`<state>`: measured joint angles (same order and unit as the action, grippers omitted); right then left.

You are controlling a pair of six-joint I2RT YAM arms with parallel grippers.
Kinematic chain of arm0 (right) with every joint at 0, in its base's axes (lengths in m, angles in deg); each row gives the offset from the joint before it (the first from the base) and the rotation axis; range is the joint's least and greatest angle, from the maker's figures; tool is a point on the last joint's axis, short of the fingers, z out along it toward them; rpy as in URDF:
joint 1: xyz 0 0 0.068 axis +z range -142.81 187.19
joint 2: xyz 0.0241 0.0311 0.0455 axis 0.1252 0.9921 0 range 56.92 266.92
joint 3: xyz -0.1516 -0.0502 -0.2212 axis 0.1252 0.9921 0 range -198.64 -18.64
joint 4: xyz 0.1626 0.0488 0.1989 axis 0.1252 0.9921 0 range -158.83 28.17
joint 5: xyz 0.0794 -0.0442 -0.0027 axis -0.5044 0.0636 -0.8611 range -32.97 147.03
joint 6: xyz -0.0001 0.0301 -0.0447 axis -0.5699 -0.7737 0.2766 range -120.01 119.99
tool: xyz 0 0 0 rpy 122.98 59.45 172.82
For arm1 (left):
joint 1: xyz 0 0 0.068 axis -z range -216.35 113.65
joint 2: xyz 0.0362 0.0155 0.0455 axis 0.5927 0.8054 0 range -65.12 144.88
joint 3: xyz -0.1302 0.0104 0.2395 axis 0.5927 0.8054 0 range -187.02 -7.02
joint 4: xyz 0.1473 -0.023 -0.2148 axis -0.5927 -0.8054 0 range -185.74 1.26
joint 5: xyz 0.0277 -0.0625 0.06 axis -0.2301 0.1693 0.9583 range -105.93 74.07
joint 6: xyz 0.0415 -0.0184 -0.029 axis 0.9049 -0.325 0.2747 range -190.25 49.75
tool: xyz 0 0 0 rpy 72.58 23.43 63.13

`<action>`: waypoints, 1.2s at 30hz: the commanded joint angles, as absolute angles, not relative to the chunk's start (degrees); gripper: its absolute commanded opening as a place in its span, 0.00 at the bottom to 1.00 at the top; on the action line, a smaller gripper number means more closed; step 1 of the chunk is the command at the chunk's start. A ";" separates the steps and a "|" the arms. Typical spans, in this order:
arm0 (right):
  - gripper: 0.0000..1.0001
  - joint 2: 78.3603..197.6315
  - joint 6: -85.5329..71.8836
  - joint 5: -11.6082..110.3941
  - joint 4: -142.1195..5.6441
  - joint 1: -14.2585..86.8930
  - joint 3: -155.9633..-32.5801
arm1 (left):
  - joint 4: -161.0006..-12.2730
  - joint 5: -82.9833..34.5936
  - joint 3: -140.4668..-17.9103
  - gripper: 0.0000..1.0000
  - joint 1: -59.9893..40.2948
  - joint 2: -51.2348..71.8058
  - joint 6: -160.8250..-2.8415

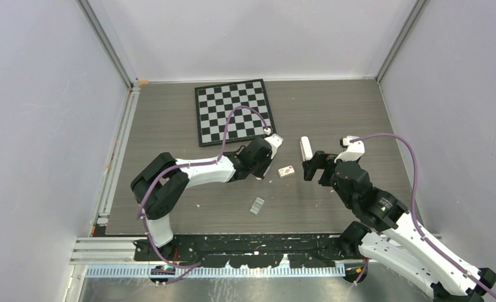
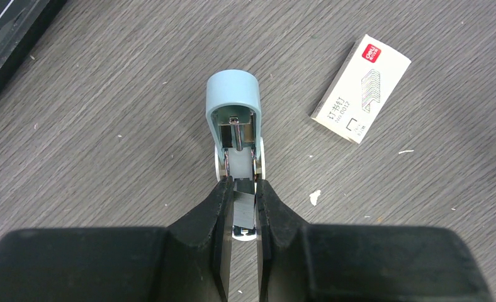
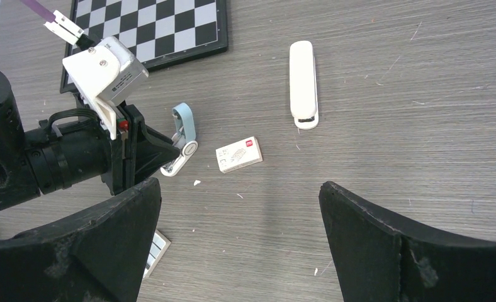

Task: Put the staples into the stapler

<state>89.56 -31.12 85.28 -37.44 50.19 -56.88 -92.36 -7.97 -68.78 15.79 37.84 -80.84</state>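
Chessboard at far ctr of counter. Stapler R of board's near-R corner, lying lengthwise near-to-far. Small carton near-L of stapler, flat on counter. Hinged gadget L of carton, pinched btwn left fingers. Staples closer to arm bases, near-L of carton, well apart from rest. Right fingers spread wide, just on near side of stapler, not touching.

robot lab cell
white walls and aluminium posts enclose a worktop; left arm and right arm bolted at its edge.
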 commanded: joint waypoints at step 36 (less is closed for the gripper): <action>1.00 89.26 -29.43 87.44 -39.08 50.24 -56.34 | -91.17 -1.26 -71.00 0.15 17.05 38.80 -78.34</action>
<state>89.54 -30.05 85.74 -37.44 50.19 -56.55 -92.01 -3.42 -68.95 16.80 38.54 -79.58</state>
